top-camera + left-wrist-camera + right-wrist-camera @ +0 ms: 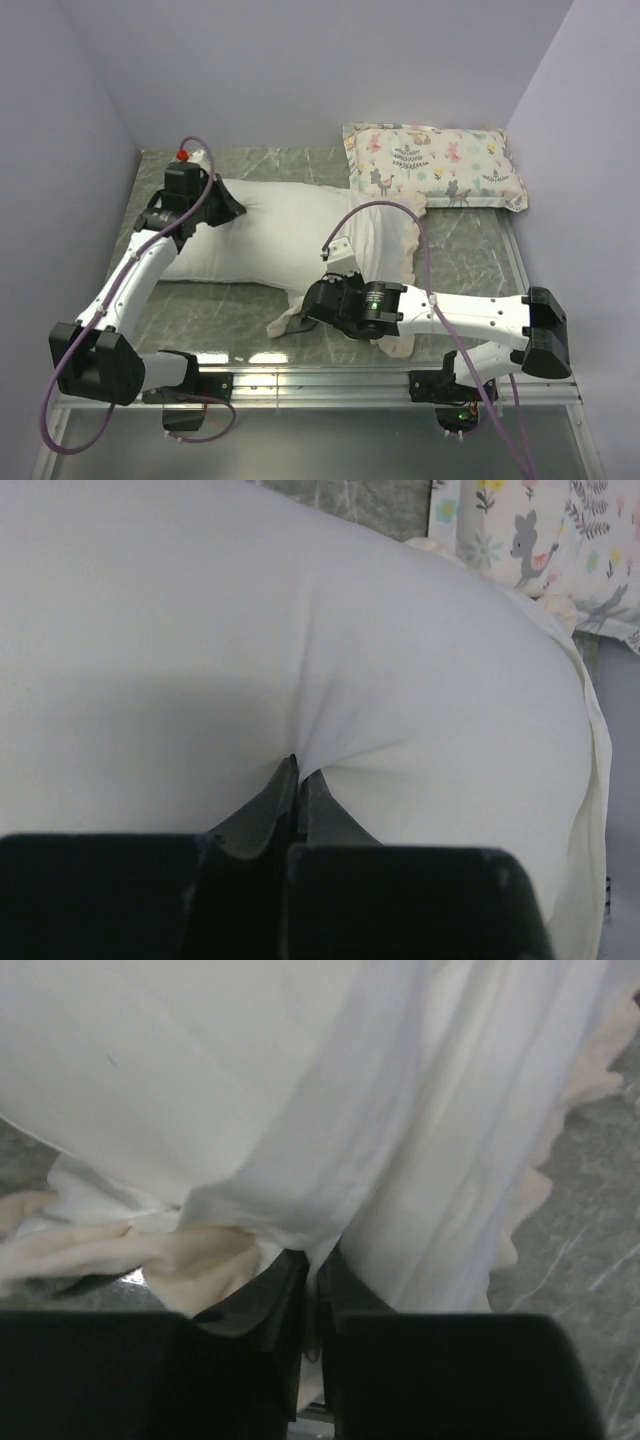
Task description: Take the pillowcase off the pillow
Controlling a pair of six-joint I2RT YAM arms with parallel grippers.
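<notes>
The pillow (260,240) is anchored at its left end, a fold nipped tight by the left gripper (297,768), so the pillowcase (385,238), bunched inside-out over the right end, can be dragged off by the right gripper (312,1260), clamped on its hem.

Your bench (470,255) is a grey-green marbled surface. A large white pillow (260,240) lies across it, stretching from your left end effector (222,208) toward your right end effector (312,312). A pillowcase (385,235), white side out with a cream ruffled border, covers the pillow's end just beyond the right end effector, and its bunched edge spills onto the bench beside that end effector. A small animal-print pillow (435,165) lies farther back, just past the pillowcase, well apart from both end effectors.
</notes>
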